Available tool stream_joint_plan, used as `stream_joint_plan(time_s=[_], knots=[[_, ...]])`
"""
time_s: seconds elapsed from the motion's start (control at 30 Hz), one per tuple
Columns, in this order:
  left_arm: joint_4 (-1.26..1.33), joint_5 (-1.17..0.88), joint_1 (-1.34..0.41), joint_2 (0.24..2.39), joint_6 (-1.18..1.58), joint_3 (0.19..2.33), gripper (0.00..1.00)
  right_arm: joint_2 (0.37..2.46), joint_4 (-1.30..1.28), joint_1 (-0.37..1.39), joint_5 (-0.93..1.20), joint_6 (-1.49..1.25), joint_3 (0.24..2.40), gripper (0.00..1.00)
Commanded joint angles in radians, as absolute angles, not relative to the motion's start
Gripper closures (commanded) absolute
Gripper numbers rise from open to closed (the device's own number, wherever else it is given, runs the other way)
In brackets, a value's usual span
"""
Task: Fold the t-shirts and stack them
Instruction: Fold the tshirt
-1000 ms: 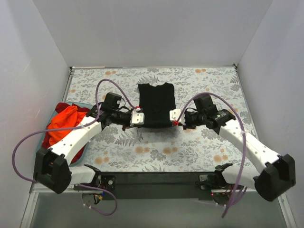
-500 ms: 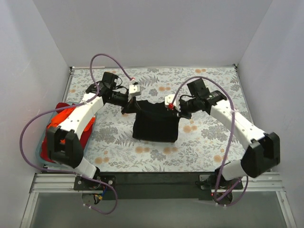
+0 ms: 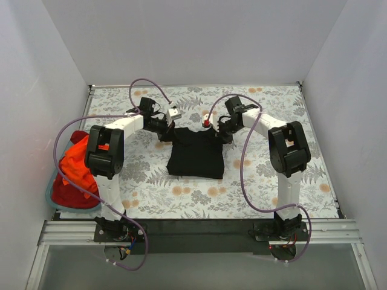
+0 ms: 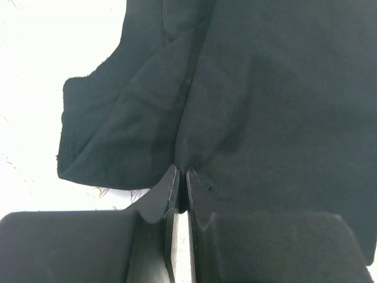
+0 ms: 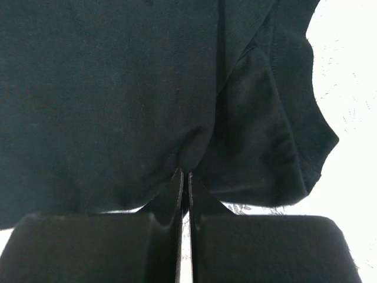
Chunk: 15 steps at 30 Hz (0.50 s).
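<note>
Arms are reaching inward; left gripper (image 3: 167, 129) and right gripper (image 3: 219, 133) are each pinching a far corner of the black t-shirt (image 3: 196, 156) lying mid-table, tablecloth (image 3: 266, 175) showing on all sides.

The top view looks steeply down from above and behind the arm bases (image 3: 118, 229), taking in the whole worktop (image 3: 193, 194). The wrist views sit very close behind the left tool (image 4: 181, 177) and the right tool (image 5: 184, 177), facing along them onto the black t-shirt (image 3: 196, 158), which all three views share
</note>
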<state>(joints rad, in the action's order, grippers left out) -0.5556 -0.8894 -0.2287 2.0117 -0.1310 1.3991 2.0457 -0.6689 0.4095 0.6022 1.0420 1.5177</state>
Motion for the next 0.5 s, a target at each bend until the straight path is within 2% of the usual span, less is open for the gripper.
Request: stream_joint_plan(time_s=[0.0,0.27,0.3,0.33,0.37,0.47], knots=[[-0.492,-0.882,-0.244,1.953,-0.129,1.352,1.00,1.996,-0.611,0.414,0.623,1.017,1.465,0.99],[-0.547,-0.933,-0.290,1.691,-0.175,1.062,1.00,1.751,-0.594,0.455,0.689,0.941,1.204,0.99],[-0.598,-0.940,-0.294,1.656,-0.216,1.051,0.97,1.702,-0.606,0.463,0.705,0.915,1.186,0.95],[-0.609,-0.948,-0.296,1.638,-0.221,1.040,0.86,1.681,-0.615,0.469,0.710,0.891,1.160,0.82],[-0.611,-0.962,-0.296,1.626,-0.219,1.039,0.71,1.665,-0.621,0.469,0.718,0.867,1.154,0.62],[-0.597,-1.015,-0.296,1.597,-0.192,1.074,0.57,1.623,-0.620,0.437,0.747,0.717,1.163,0.52]])
